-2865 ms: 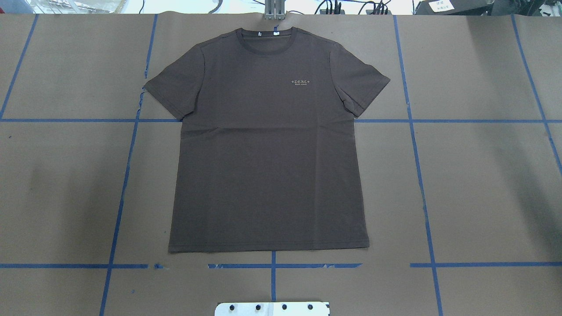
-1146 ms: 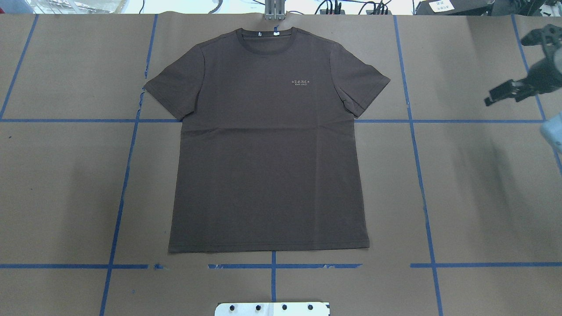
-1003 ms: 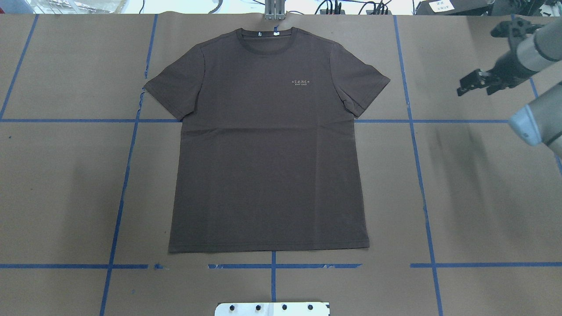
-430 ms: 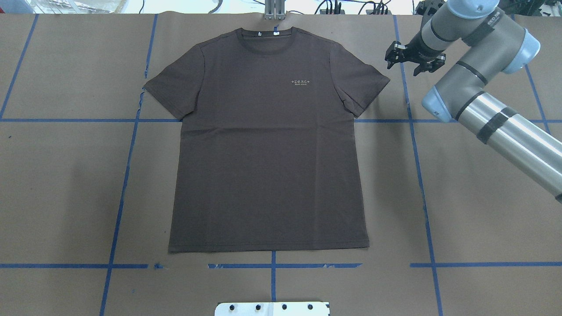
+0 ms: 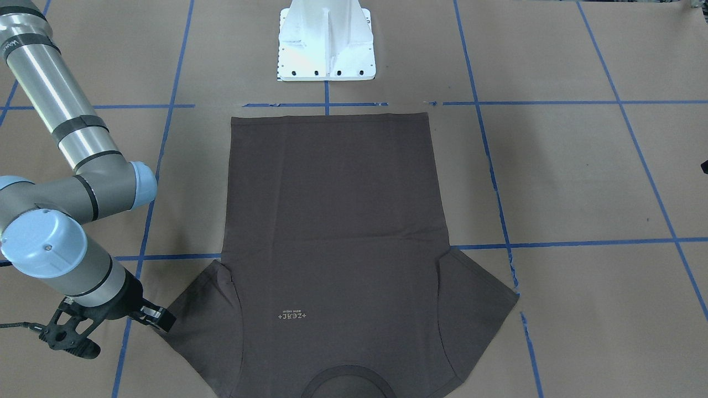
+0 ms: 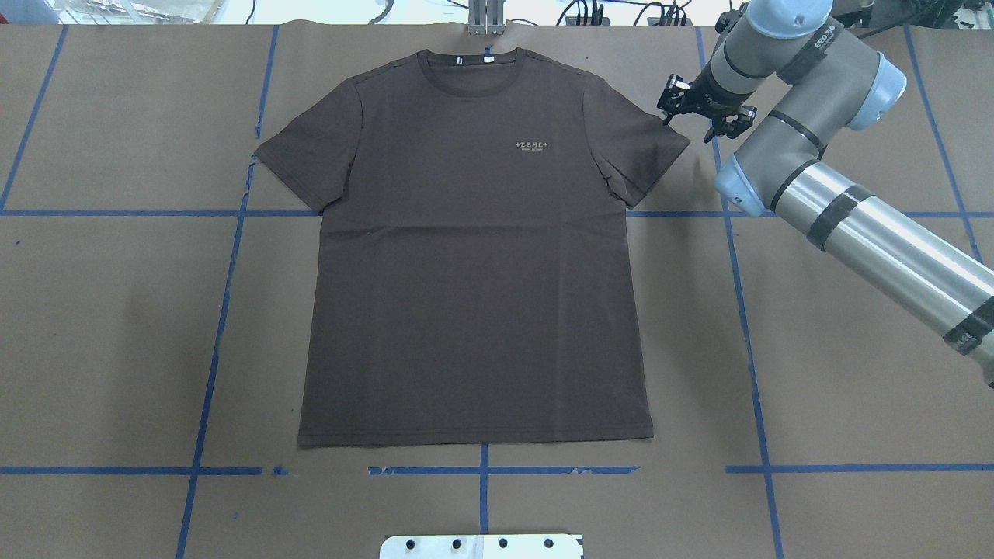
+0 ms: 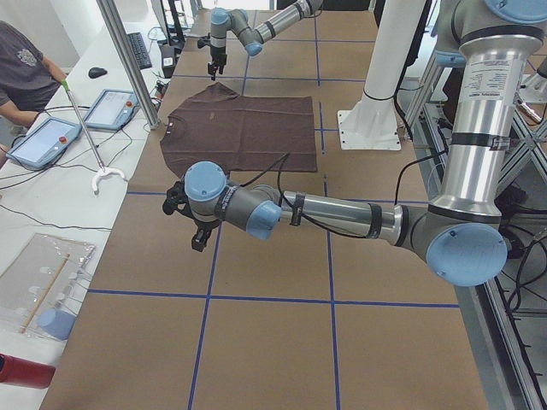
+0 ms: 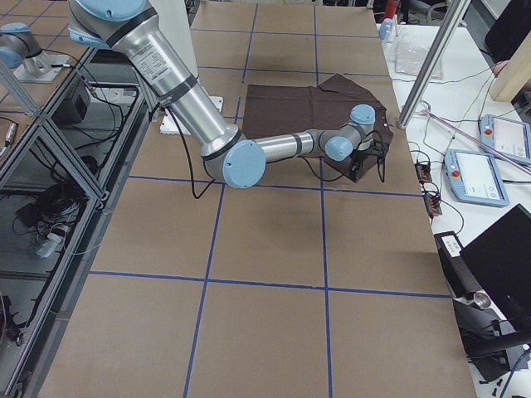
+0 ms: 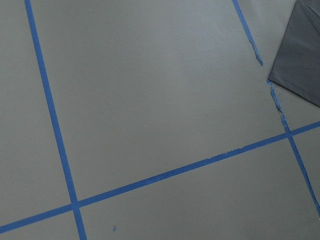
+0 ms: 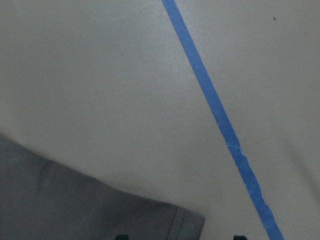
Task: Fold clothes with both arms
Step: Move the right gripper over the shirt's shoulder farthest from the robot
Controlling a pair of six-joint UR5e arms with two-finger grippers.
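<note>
The dark brown-grey T-shirt (image 6: 474, 256) lies flat and face up on the brown paper, collar at the far edge, and also shows in the front-facing view (image 5: 332, 232). My right gripper (image 6: 696, 115) is open and empty, just beside the tip of the shirt's right sleeve (image 6: 668, 144); it also shows in the front-facing view (image 5: 117, 331). The right wrist view shows that sleeve corner (image 10: 100, 210) close below. My left gripper (image 7: 190, 224) hangs over bare paper well clear of the shirt's left sleeve; it is open. The left wrist view shows a sleeve corner (image 9: 300, 55).
The white bolted pedestal (image 5: 326, 44) stands at the near edge behind the shirt's hem. Blue tape lines (image 6: 738, 310) grid the paper. An operators' bench with tablets (image 7: 51, 141), a metal post (image 7: 128, 60) and a person (image 7: 21, 68) lies beyond the far edge.
My right arm has swung in from the right edge to the shirt's right sleeve, gripper open. The shirt has not moved.
</note>
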